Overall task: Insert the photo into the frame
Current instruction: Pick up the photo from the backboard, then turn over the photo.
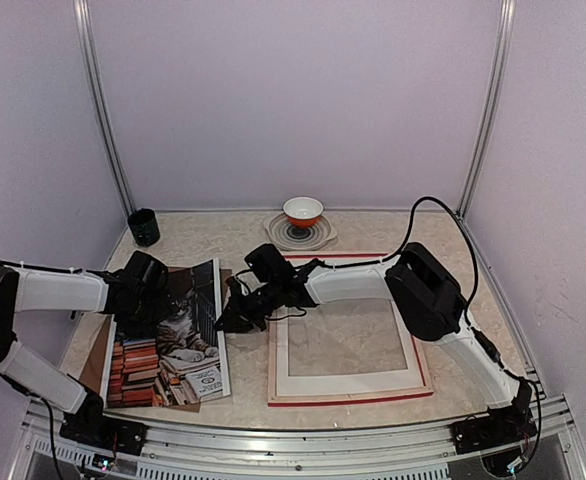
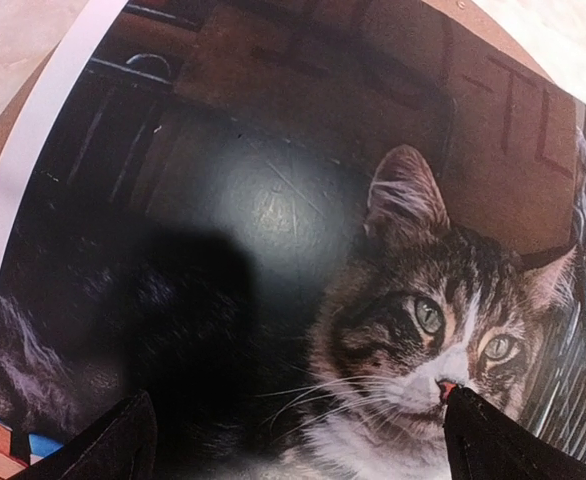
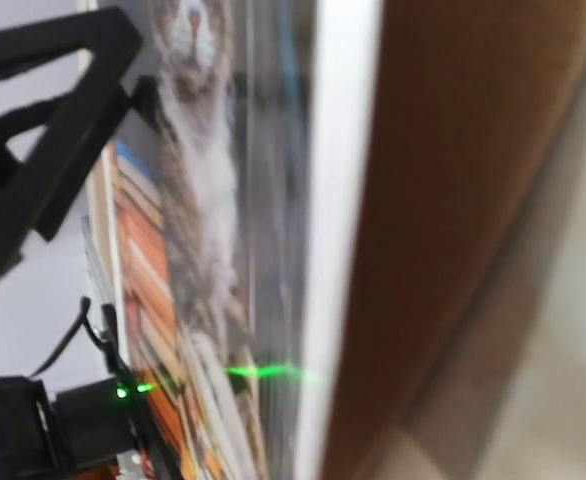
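Note:
The photo (image 1: 173, 340), a grey tabby above stacks of reddish books, lies flat at the left on a brown backing board (image 1: 91, 365). My left gripper (image 1: 145, 290) sits low over its upper part and stands open. In the left wrist view the photo (image 2: 273, 200) fills the frame, with the left gripper (image 2: 308, 440) straddling the cat's chin. My right gripper (image 1: 231, 315) is at the photo's right edge. In the blurred right wrist view I see the photo (image 3: 203, 250) edge-on beside the board (image 3: 443, 200), but no fingers of its own. The frame (image 1: 353, 398) lies flat at the right.
A white mat border (image 1: 348, 378) lies inside the frame. At the back stand an orange bowl (image 1: 303, 210) on a striped plate (image 1: 323, 237) and a dark cup (image 1: 144, 227). Walls close in on three sides.

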`<state>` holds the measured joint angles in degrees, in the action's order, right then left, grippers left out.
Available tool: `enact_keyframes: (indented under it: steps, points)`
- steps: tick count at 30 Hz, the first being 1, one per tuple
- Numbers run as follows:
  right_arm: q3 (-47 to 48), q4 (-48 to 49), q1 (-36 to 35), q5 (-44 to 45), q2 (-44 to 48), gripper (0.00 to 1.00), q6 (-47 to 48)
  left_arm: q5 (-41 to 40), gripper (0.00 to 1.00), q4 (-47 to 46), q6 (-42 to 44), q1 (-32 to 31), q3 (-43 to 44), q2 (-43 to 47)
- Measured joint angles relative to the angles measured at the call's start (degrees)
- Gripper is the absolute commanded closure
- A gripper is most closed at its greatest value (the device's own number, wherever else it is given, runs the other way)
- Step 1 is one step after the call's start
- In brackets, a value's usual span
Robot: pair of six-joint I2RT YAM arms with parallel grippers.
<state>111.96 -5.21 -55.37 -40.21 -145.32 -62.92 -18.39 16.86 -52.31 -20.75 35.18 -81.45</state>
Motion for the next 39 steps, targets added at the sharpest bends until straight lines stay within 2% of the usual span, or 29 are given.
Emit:
enact_keyframes:
  steps: [5,10,16,21,27,29,35,39]
  points:
    - [-2.36,-0.31,0.55,0.13,1.14,1.0,0.74,0.42,0.01,1.81,-0.2,-1.66,1.25,0.31]
    - [-8.09,-0.92,1.46,0.2,7.93,1.0,2.67,0.42,0.01,4.68,-0.17,-4.26,4.15,2.84]
    - [-18.21,-1.05,5.03,0.22,24.92,1.0,6.14,0.11,0.01,7.58,0.11,-9.57,11.23,9.38]
    - [-25.55,-5.99,12.44,0.17,42.82,1.0,11.58,0.13,0.01,7.61,0.31,-11.98,15.19,12.96]
    - [-26.21,-21.97,24.24,2.93,59.47,1.0,20.9,0.48,0.01,7.15,0.9,-14.49,16.65,12.11]
    - [-23.45,-31.04,28.61,4.15,63.69,1.0,25.0,0.72,0.01,6.56,1.36,-14.82,16.65,11.1]
    - [-12.52,-50.51,37.11,7.87,68.32,1.0,36.04,2.05,0.01,4.98,1.92,-14.97,16.65,9.11]
    - [-10.4,-58.73,37.73,9.77,70.49,1.0,39.93,2.82,0.01,3.87,2.47,-15.02,16.65,8.37]
